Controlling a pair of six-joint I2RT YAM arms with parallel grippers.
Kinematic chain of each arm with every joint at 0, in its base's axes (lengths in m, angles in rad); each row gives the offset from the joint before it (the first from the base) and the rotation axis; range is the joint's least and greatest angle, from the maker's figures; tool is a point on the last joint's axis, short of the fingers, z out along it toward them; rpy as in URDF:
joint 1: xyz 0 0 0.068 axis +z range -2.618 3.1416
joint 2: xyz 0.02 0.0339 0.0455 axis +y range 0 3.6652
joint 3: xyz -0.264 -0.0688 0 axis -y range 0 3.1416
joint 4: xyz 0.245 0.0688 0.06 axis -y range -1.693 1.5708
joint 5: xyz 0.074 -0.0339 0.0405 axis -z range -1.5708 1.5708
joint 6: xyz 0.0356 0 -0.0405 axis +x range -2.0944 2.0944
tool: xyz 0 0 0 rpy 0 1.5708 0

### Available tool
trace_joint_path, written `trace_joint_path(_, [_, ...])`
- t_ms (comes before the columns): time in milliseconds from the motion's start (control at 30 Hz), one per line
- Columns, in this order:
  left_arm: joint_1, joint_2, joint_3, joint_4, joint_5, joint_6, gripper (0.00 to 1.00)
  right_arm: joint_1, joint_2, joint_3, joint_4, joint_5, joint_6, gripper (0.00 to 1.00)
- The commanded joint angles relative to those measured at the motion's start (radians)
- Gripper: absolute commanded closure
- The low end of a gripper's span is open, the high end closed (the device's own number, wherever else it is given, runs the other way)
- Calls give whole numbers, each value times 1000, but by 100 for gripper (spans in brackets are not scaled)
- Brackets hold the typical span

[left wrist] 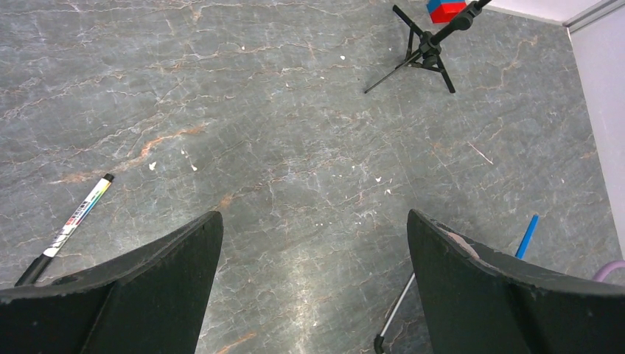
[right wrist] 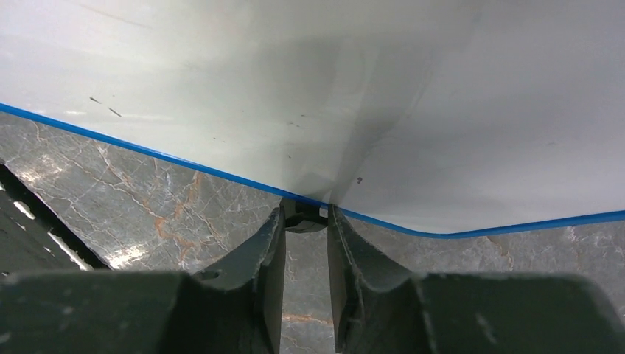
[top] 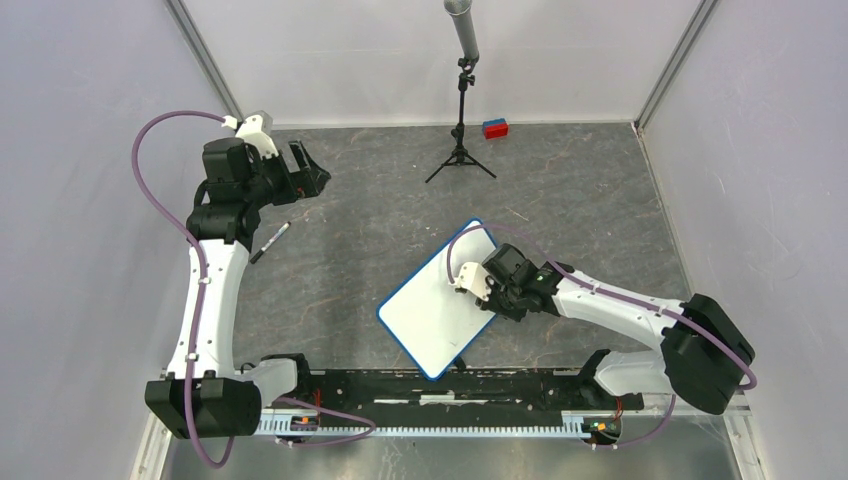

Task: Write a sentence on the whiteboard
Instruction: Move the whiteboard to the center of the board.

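The whiteboard [top: 436,305] lies slanted in the middle of the table, white with a blue rim, and its face is blank. No sentence shows on it. In the right wrist view the board [right wrist: 295,88] fills the top. My right gripper [top: 472,284] is at the board's right edge, and its jaws [right wrist: 304,214] are shut on a small black foot under the blue rim. My left gripper [top: 310,170] is open and empty, high at the back left [left wrist: 313,217]. A black marker [top: 270,242] lies on the table below it, also in the left wrist view [left wrist: 74,221].
A black tripod [top: 461,150] with a grey cylinder on top stands at the back centre [left wrist: 424,51]. A red and blue block [top: 495,128] sits by the back wall. Grey walls close in left, right and back. A thin blue strip [left wrist: 526,236] shows beside my left gripper's right finger.
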Motion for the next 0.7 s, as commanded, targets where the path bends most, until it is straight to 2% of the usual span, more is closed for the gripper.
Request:
trace_joint_path(0, [7,0,-2,44,7,-25,0,4,-16,11,-16,1,54,76])
trace_joint_path(167, [7,3,9,41,18,-34,0,3,-11,-10,22,54,95,99])
trace_joint_path(433, [7,-2,-1,48,5,-35,0,-8,-8,-7,65,241,277,100])
trace_joint_path(567, [6,-2,-6,55,3,-39,0,-35,4,0,64,268,348,100])
trace_joint_path(667, [7,-2,-10,57,7,-40,0,-54,4,6,57,225,375,100])
